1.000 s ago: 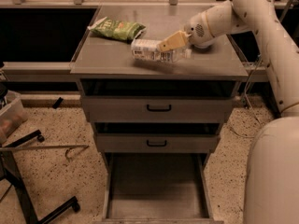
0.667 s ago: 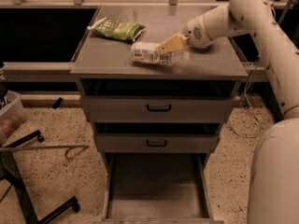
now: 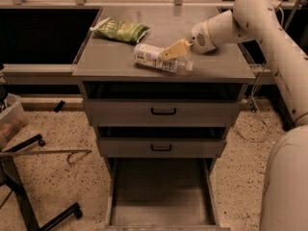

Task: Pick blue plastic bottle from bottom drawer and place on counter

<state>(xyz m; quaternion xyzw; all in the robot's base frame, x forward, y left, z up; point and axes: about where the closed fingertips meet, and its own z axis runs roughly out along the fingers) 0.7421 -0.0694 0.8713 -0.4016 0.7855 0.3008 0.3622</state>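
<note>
The blue plastic bottle (image 3: 156,57) lies on its side near the middle of the counter (image 3: 108,59), its cap end pointing right. My gripper (image 3: 174,50) reaches in from the right on the white arm (image 3: 226,25) and sits at the bottle's upper right edge, overlapping it. It does not grip the bottle. The bottom drawer (image 3: 161,191) is pulled out below, and its floor is bare.
A green snack bag (image 3: 120,31) lies at the counter's back left. The two upper drawers (image 3: 163,112) with black handles are closed. A black wheeled stand (image 3: 29,186) and a clear bin (image 3: 9,119) are on the left. A cable (image 3: 255,124) trails on the floor to the right.
The bottle has been lowered onto the counter, its cap end turned a little toward the front. The gripper and arm have shifted only slightly beside it.
</note>
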